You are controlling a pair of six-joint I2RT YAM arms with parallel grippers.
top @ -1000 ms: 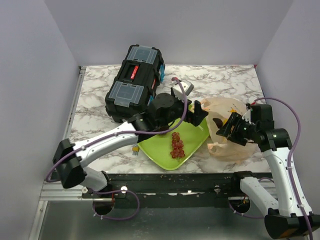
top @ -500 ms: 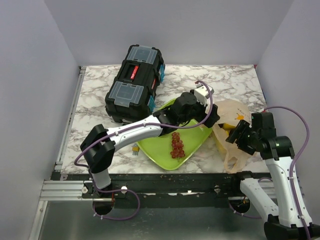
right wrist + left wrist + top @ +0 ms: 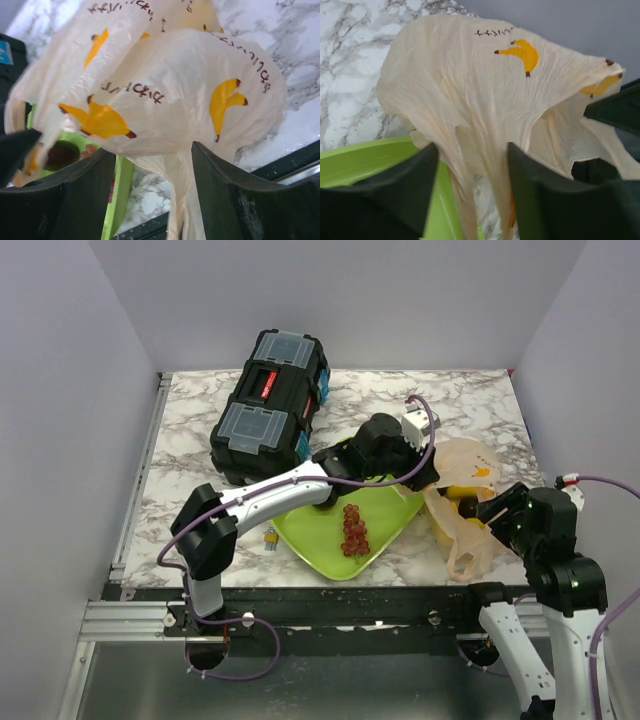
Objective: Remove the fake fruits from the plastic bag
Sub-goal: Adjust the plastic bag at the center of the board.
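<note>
Peach plastic bag (image 3: 468, 462) being straddled beside tray (image 3: 308, 536): left gripper (image 3: 472, 150) half-narrow, hold unclear; right gripper (image 3: 151, 150) gaping. Slip scattering fake fruits (image 3: 461, 493) being risked.

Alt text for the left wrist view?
Peach plastic bag with yellow banana prints fills the view, a strip of it hanging between the left tool's dark fingers. Lime-green tray lower left, marble table behind.

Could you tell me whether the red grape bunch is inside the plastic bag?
No, the grape bunch lies on the green tray, outside the plastic bag.
</note>
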